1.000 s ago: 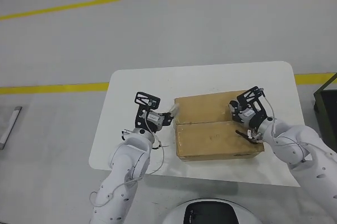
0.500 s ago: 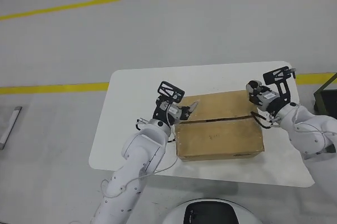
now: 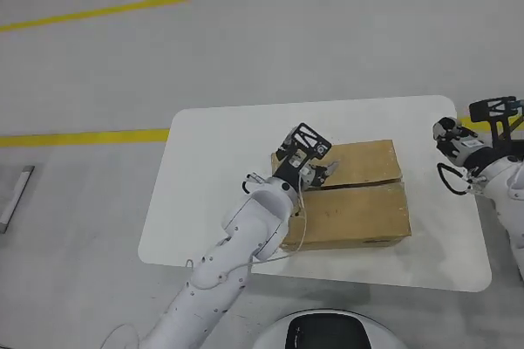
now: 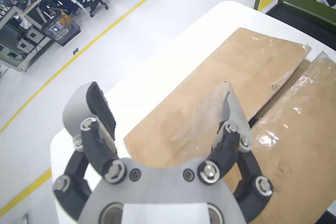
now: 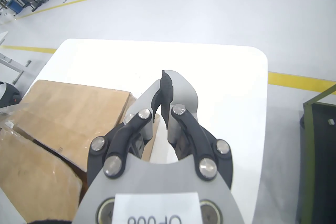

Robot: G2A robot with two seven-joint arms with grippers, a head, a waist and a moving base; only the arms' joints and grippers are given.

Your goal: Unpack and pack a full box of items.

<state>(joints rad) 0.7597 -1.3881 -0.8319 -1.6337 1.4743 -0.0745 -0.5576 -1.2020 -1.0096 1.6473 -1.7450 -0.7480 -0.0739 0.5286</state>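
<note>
Left pincer (image 4: pixel 160 93), jaws spread apart, hovers over the far flap (image 3: pixel 353 163) of the cardboard box (image 3: pixel 353 214) on the white worktop (image 3: pixel 209 174); right pincer (image 5: pixel 162 93), pressed together, hangs near the box's end.

White arms (image 3: pixel 244 236), black-linked grey end effectors (image 4: pixel 158 96) (image 5: pixel 163 84), silver screws (image 4: pixel 207 170).

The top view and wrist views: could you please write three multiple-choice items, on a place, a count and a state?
1. Where is the left end effector? A over the box; B over the floor; C at the rack.
2. How many top flaps has the box? A one; B two; C four.
3. The right end effector is: A wide open; B shut, empty; C shut on a flap.
Key: A, cardboard lies beneath it; B, one seam divides the top; B, its pads meet, holding nothing.
</note>
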